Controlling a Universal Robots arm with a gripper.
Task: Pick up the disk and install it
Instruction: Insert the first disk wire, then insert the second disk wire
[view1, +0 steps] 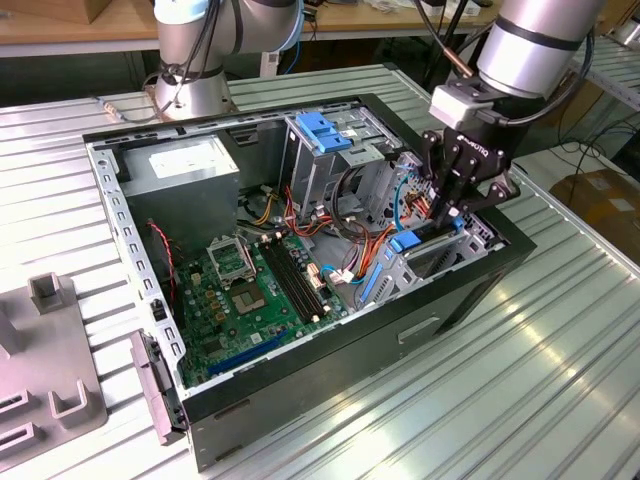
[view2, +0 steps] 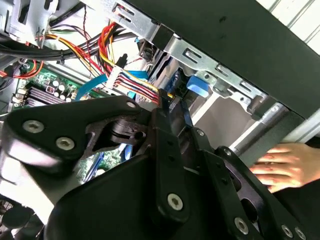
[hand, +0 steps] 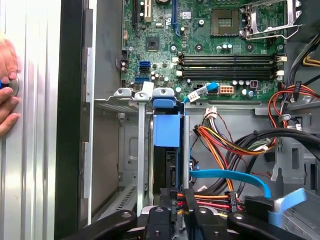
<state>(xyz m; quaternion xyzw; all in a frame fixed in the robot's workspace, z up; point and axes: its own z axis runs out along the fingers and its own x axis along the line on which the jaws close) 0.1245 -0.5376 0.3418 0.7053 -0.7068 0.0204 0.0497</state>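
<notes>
Gripper (view1: 447, 215) was clamped on the disk (hand: 166, 131), standing edge-up in the case (view1: 470, 300) bay, right of frame.

Arm (view1: 540, 40): silver and grey, entering from the upper part of the exterior view's right and angled downward. Wrist: black, pointing nearly straight down. Gripper (view1: 447, 212): black linkage type, lowered, its fingers (view1: 455, 195) drawn close together and pointing down; in both wrist views the finger links converge on a narrow gap. Second arm base (view1: 195, 60): upright at the top of the exterior view. Hand (view2: 285, 167): a person's, fingers flat and extended, seen in both wrist views.
</notes>
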